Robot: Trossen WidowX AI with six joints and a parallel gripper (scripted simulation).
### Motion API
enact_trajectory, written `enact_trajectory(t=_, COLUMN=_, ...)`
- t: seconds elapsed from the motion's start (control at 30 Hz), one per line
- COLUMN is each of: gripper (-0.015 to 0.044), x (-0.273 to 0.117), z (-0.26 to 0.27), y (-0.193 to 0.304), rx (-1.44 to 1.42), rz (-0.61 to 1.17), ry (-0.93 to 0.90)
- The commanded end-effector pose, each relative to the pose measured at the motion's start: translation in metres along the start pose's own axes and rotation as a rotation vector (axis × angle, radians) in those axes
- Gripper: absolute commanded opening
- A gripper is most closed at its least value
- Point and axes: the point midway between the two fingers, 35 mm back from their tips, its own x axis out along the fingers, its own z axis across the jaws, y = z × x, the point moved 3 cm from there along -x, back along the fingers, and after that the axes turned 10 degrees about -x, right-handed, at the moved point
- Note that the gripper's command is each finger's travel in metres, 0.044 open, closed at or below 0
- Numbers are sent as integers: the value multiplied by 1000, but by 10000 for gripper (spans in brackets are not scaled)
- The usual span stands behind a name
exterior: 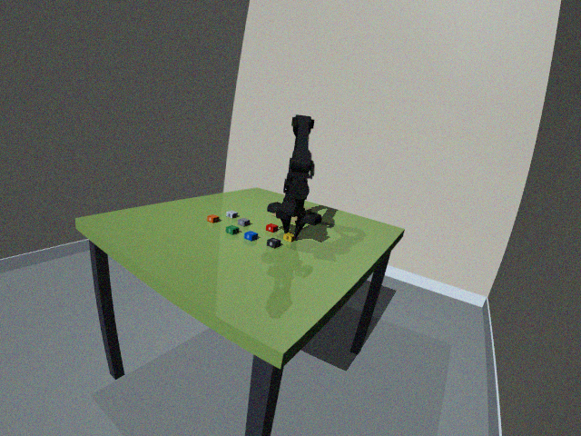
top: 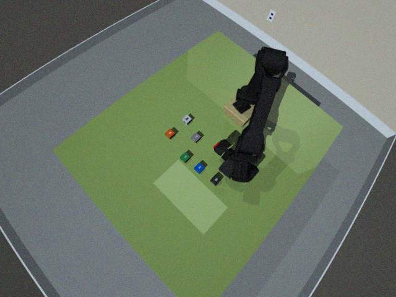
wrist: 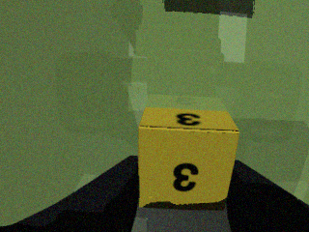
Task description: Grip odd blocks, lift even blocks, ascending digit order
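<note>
Seen from the exterior view, the green desk [top: 127, 127] [exterior: 163, 272] [wrist: 29, 97] is the biggest thing, standing in front of a pale wall [exterior: 398, 117]. The black arm [top: 266, 99] [exterior: 300, 163] rises from its far side and reaches down toward the right-hand part. A wooden slab [top: 239, 116] lies on the far side, partly covered by the arm in the top view. The gripper [top: 228, 163] [exterior: 289, 235] [wrist: 183, 169] points down, its fingers closed against both sides of the yellow block [exterior: 289, 237] [wrist: 187, 164], which shows a 3 and sits at the desk's surface.

The other blocks are of similar size. The black block [top: 216, 179] [exterior: 273, 242] is just nearer and left of the yellow one; the red block [exterior: 271, 228] is farther and left. Leftward come the blue block [top: 199, 167] [exterior: 251, 235] and green block [top: 185, 156] [exterior: 231, 230], with the grey block [top: 195, 137] [exterior: 243, 222] and white block [top: 187, 119] [exterior: 231, 214] farther back. The orange block [top: 170, 133] [exterior: 212, 218] is leftmost.
</note>
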Motion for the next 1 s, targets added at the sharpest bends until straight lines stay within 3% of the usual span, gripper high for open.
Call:
enact_trajectory(t=0.0, gripper=199, x=1, z=-1, y=1, rx=1, rz=4, ry=3)
enact_trajectory(t=0.27, gripper=400, x=1, z=-1, y=1, rx=1, rz=4, ry=3)
enact_trajectory(t=0.4, gripper=400, x=-1, z=-1, y=1, rx=1, rz=4, ry=3)
enact_trajectory(t=0.5, gripper=400, x=-32, z=0, y=1, rx=1, rz=4, ry=3)
enact_trajectory(t=0.67, gripper=400, x=-35, z=-1, y=1, rx=1, rz=4, ry=3)
enact_trajectory(t=0.73, gripper=348, x=-45, z=0, y=0, rx=1, rz=4, ry=2)
enact_trajectory(t=0.87, gripper=242, x=-105, z=0, y=-1, rx=1, rz=4, ry=2)
enact_trajectory(t=0.97, gripper=164, x=-116, z=0, y=1, rx=1, rz=4, ry=2)
